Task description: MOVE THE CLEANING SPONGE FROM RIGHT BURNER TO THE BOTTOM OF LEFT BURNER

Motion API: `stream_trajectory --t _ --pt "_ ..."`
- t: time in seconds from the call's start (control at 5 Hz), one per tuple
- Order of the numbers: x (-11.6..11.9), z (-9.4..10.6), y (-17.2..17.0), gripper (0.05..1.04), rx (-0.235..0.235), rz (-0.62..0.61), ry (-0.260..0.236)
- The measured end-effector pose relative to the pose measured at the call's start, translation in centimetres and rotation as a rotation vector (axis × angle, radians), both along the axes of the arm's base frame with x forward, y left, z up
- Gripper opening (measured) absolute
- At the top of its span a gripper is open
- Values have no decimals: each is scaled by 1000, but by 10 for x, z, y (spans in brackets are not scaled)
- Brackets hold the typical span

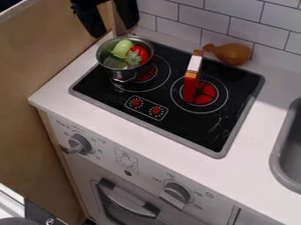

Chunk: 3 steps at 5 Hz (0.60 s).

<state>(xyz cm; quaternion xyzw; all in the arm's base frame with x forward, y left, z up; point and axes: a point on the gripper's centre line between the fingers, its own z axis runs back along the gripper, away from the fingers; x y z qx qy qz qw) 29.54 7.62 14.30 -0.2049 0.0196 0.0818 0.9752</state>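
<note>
The black gripper (113,30) hangs at the top edge, left of centre, above the back left corner of the stove. Its two fingers stand wide apart, open, with nothing held between them. What looks like the cleaning sponge (191,81), a narrow red, orange and white block, stands upright on the right burner (207,95), well to the right of the gripper and not touched by it. The left burner (157,81) is partly covered by a metal pot (115,72).
Inside the pot are a green toy piece (122,48) and a red toy vegetable with a green top (137,56). A brown pear-shaped object (231,53) lies behind the stove by the tiled wall. Printed red knobs mark the stove's front, and a grey sink (281,151) borders the right.
</note>
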Motion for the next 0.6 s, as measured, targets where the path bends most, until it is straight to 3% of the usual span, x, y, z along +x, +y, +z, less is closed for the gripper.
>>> stream_trajectory --t 0.2,0.6 --pt "-1 -10 -2 999 -17 22 33" --pt "31 -19 -52 999 20 255 45"
